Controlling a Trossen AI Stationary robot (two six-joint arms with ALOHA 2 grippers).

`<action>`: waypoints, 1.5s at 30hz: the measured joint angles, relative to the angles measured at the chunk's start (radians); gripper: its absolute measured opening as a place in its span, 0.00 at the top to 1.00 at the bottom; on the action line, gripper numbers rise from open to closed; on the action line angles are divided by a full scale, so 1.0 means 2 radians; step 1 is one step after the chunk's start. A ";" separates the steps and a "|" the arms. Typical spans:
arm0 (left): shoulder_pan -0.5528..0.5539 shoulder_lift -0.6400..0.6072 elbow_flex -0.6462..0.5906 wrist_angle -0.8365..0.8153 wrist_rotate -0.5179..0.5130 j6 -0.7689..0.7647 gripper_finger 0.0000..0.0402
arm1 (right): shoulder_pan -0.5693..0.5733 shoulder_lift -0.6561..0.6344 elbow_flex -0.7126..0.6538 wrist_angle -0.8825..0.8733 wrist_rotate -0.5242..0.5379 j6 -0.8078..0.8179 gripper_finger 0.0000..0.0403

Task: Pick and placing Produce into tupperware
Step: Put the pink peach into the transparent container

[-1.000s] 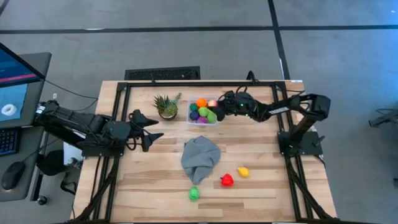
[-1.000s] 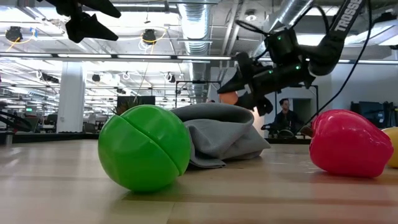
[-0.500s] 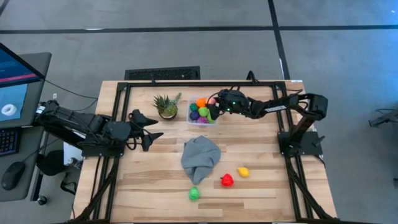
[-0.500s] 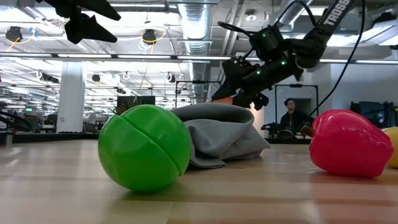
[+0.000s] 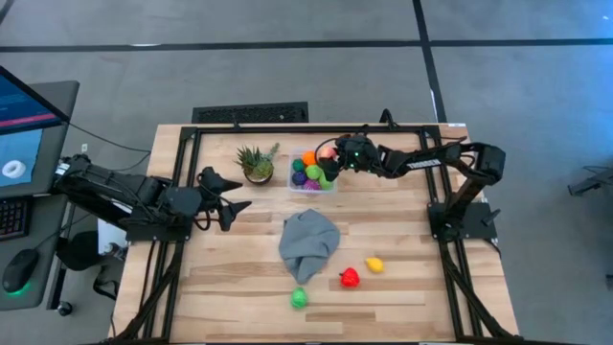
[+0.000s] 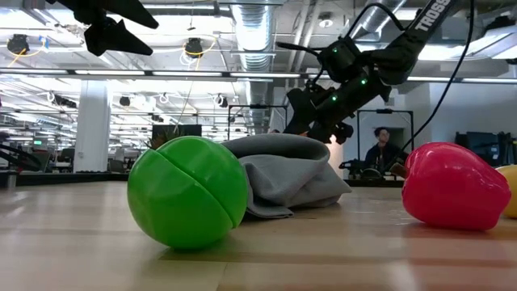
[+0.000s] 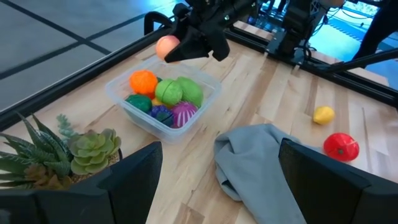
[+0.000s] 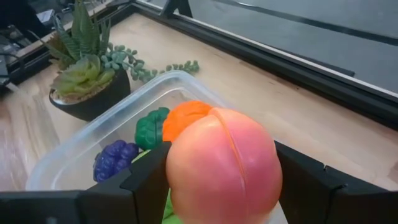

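The clear square tupperware [image 5: 295, 184] stands near the table's far edge and holds several toy pieces: orange, green and purple [image 7: 163, 99]. My right gripper [image 5: 330, 156] hangs over the container's far right corner, shut on a peach-pink toy fruit [image 8: 224, 165]. A green ball [image 5: 299, 298], a red piece [image 5: 350, 278] and a yellow piece [image 5: 374, 264] lie on the near part of the table. My left gripper [image 5: 239, 195] hovers open over the table's left part, above the board. My right gripper pinches the peach-pink fruit [image 7: 166, 46] between its two fingers, one finger [image 8: 146, 180] on each side of it. It reaches in from the table's right, slanting down. The fruit is lifted clear, above the tupperware's rim [image 8: 93, 146].
A spiky potted plant [image 5: 258, 163] stands just left of the tupperware. A crumpled grey cloth [image 5: 309, 241] lies mid-table between the container and the loose pieces. A black frame [image 5: 249, 126] runs around the table's edges. A person [image 6: 380, 149] is in the room beyond.
My right gripper has carried the peach-pink fruit toward the table's far edge, from over the tupperware's right side to over its far right corner. It has stayed shut on the fruit.
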 joint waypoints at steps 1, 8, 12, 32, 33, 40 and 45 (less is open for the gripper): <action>0.000 0.000 0.000 0.000 -0.002 0.000 0.23 | 0.000 0.000 0.000 0.000 0.000 0.000 0.34; 0.000 0.000 0.000 0.000 -0.002 0.001 0.23 | 0.000 0.000 0.000 0.000 -0.009 0.000 0.34; 0.000 0.000 0.000 0.000 -0.002 0.001 0.23 | 0.001 0.000 0.000 -0.001 -0.014 -0.002 0.34; -0.002 0.000 0.000 0.000 -0.001 0.002 0.23 | 0.004 0.063 0.091 -0.086 -0.044 -0.016 0.30; -0.003 0.000 0.000 -0.001 0.000 0.000 0.23 | 0.004 0.064 0.093 -0.086 -0.044 -0.020 0.30; -0.013 0.000 0.000 -0.003 -0.005 -0.002 0.23 | 0.001 0.061 0.096 -0.082 -0.059 -0.038 0.30; -0.013 0.000 0.000 -0.006 -0.014 -0.002 0.23 | -0.004 0.061 0.096 -0.089 -0.088 -0.038 0.30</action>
